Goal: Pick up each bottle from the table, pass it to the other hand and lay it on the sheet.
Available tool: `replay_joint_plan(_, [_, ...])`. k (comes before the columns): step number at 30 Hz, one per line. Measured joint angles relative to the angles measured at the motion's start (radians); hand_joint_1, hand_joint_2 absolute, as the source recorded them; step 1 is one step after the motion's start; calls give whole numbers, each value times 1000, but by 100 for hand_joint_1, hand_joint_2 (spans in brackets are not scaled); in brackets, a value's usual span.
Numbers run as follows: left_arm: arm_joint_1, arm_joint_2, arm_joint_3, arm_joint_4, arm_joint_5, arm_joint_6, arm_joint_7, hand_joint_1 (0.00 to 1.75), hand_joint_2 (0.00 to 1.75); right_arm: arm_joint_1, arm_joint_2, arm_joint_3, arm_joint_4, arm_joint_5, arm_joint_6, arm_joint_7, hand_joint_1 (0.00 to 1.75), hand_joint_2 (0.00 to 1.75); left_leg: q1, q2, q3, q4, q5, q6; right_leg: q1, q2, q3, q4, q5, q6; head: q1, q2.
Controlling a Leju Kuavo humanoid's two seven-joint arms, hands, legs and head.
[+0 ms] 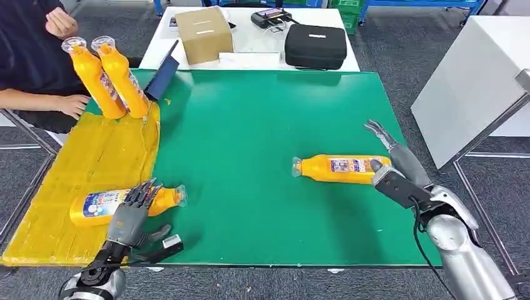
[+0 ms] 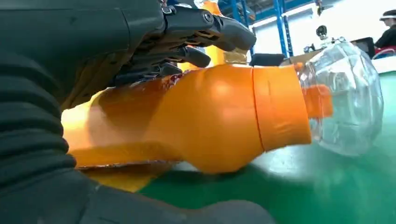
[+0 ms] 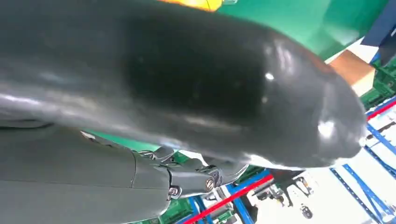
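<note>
Counting four bottles (image 1: 340,168), one sheet (image 1: 94,169).

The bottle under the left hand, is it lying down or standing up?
Lying down. The bottle rests on its side on the yellow sheet, its clear cap end past the sheet's edge over the green table, with the left hand over it.

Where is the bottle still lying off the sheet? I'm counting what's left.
Head view: bottle lies on the green mat's right side, beside the right hand.
</note>
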Motion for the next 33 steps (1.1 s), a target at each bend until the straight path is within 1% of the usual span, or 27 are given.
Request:
replay_joint_plan(4, [-15,0,-13,34,1,3,-1,0,0,-9,0,2,13,0,0,0,0,0,0,-3,2,0,0,0,0,-3,3,0,0,0,0,0])
replay_joint_plan(18, [-29,0,-16,66,3,4,-3,0,0,-13,0,3,35,0,0,0,0,0,0,-3,7,0,2,1,0,-3,8,0,0,0,0,0])
replay_joint_plan(22, [-30,3,-14,66,75,-13,-51,0,0,-15,-2,3,36,1,0,5,0,0,0,-3,7,0,2,1,0,-3,8,0,0,0,0,0])
replay_joint_plan(25, [-30,5,-10,54,185,-68,-132,0,0,-25,-16,7,42,19,9,29,0,0,0,-3,8,0,2,1,0,-4,9,0,0,0,0,0])
replay_joint_plan(26, [-30,5,-8,46,231,-95,-165,0,0,-32,-23,10,47,29,16,44,0,175,0,-4,8,0,2,1,0,-4,9,0,0,0,0,0])
replay_joint_plan(30, [-32,-1,7,5,463,-257,-321,0,0,-96,-65,49,114,109,64,92,0,175,0,-4,8,0,3,2,0,-4,9,0,1,1,0,0])
replay_joint_plan(31, [-33,-10,8,-10,556,-341,-372,0,0,-121,-76,64,150,163,68,121,0,175,0,-4,8,0,4,2,0,-5,9,0,1,1,0,0])
replay_joint_plan(32, [-30,-19,10,-49,680,-464,-414,0,0,-153,-77,81,197,236,64,157,0,175,0,-4,7,0,5,2,-1,-4,9,0,2,1,0,0])
replay_joint_plan(33, [-11,-37,12,-123,859,-632,-414,0,0,-196,-71,102,275,313,44,176,0,175,-1,-3,7,0,5,2,-1,-4,7,0,4,3,-1,0])
